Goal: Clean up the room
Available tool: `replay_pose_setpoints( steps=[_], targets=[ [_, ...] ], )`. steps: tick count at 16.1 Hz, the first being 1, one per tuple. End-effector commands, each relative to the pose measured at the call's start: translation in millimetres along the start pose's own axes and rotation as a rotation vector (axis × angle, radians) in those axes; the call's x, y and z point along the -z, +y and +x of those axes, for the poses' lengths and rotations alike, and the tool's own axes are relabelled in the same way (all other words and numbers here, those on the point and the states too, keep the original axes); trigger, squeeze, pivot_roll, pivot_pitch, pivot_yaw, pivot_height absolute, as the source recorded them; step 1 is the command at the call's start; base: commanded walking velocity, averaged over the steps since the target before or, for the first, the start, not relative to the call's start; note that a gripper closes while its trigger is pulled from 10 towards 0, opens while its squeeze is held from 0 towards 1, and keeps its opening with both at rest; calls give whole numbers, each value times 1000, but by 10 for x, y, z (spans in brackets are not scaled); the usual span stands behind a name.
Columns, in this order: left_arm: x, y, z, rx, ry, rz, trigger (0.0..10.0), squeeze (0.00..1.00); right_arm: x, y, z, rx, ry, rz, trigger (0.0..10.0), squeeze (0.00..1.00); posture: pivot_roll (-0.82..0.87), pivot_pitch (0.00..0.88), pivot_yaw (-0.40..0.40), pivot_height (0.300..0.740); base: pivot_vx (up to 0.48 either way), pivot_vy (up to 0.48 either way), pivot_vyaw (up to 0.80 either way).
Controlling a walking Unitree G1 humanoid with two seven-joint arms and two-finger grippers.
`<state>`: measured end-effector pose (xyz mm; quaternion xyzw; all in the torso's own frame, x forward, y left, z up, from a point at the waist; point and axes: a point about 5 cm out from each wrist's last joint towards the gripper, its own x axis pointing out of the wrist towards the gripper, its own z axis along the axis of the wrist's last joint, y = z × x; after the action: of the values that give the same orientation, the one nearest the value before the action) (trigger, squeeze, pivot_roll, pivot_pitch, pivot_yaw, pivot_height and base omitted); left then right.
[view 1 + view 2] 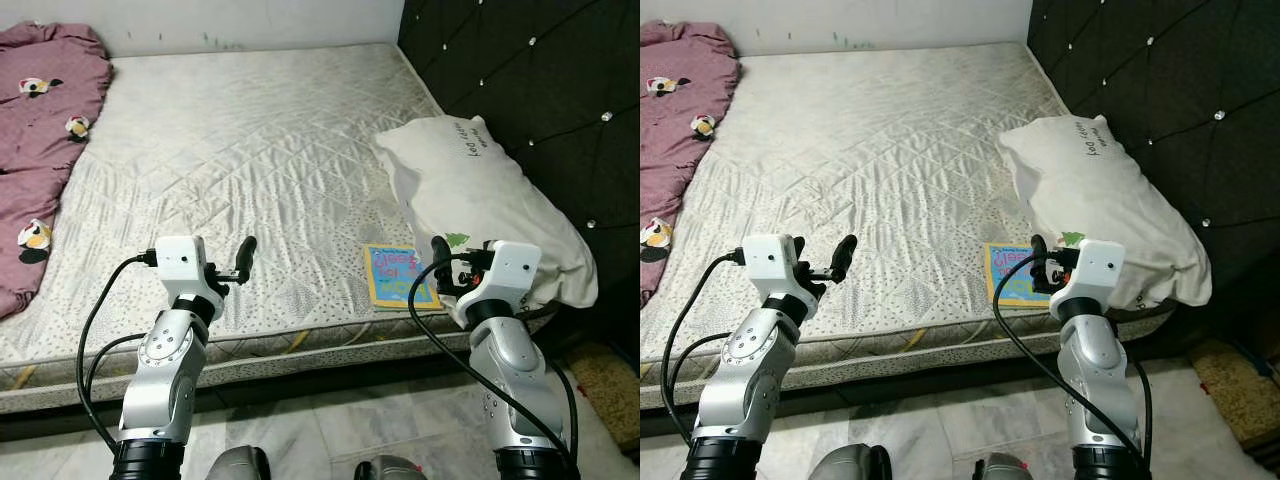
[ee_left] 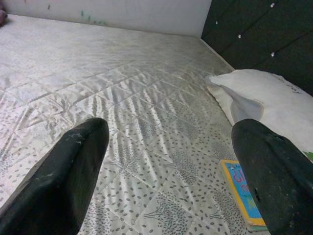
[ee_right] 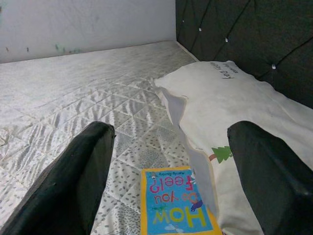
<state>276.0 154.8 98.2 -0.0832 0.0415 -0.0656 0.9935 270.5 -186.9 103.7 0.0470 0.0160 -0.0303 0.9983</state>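
**Bedside tidy-up barely begun: book not yet picked up**

You are standing at the foot edge of the mattress (image 1: 250, 150), which takes up most of the head views. Your right gripper (image 3: 171, 186) hovers over the bed's near right corner, its fingers (image 3: 73, 181) spread wide and holding nothing. Directly ahead of it, at the bottom centre of the right wrist view, lies the children's book (image 3: 177, 203), flat on the mattress with its cover up, its right edge touching or tucked just under the white pillow (image 1: 480, 195). In the left eye view the book (image 1: 397, 275) sits at lower right, just left of the right gripper.

Your left gripper (image 2: 171, 186) hangs over the near edge of the mattress at lower left of the head views, also released and empty, with bare quilted fabric in front of it.

As far as the frames show, little of the cleaning is done. The book looks like the item in hand and is untouched. The pillow lies askew against the dark tufted headboard (image 1: 520, 70) at upper right, and a mauve blanket (image 1: 40, 130) is bunched along the left edge of the frame. Both probably still need straightening.
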Motion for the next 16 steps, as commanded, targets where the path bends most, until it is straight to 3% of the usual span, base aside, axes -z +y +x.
replay_pose_setpoints(
  steps=[1,11,14,16],
  targets=[
    [-34,8,9,-3,-12,2,10000,0,-39,-9,3,1,-10,0,10000,0,-57,29,4,740,0,0,0],
    [-47,-1,9,16,-29,-11,10000,0,-46,-9,2,-1,-13,3,10000,0,-59,34,3,740,0,0,0],
    [-48,-4,4,19,-30,-21,10000,0,-43,-14,3,2,-10,3,10000,0,-59,34,3,740,257,0,0],
    [-42,-4,5,16,-23,-32,10000,0,-41,-17,5,3,-8,5,10000,0,-59,34,3,740,0,397,0]
  ],
)
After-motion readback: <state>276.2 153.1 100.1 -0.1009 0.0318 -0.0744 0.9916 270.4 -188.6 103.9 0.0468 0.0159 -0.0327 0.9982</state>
